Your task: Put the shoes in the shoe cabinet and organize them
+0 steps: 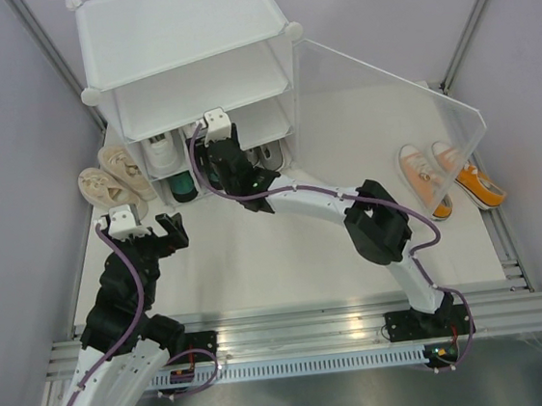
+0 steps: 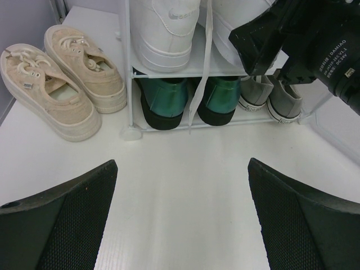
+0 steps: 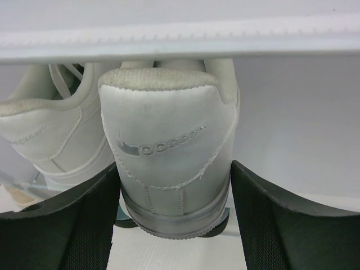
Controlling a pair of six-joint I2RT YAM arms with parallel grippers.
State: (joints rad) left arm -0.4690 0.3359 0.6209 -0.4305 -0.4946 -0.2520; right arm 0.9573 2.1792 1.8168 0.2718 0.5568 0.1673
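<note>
Nearest to me, my left claw point(image 2: 181, 169) hangs over the bare table point(image 2: 180, 230) with its jaws spread wide and nothing between them. I judge it is parked there to keep out of the other arm's way while staying close to the next shoes.

Just beyond it, the beige pair point(image 2: 62, 84) lies side by side on the table, outside the left wall of the shoe cabinet point(image 1: 176, 38), not yet shelved. Well off to the right, the orange pair point(image 1: 448, 179) also waits on the table, under the clear door point(image 1: 386, 94), which stands swung open so the shelves can be reached.

Farther in, the bottom tier holds the green pair point(image 2: 188, 98) on the left and the grey pair point(image 2: 270, 98) on the right, heels out. On the tier above sit two white sneakers.

My right claw point(image 3: 174, 166) reaches into that middle tier, and its jaws straddle the heel of the right-hand white sneaker point(image 3: 169, 129), one finger at each side. I cannot tell whether they press on it or merely flank it. My guess is the shoe is being squared against its mate.

What the top tier holds I cannot make out.
</note>
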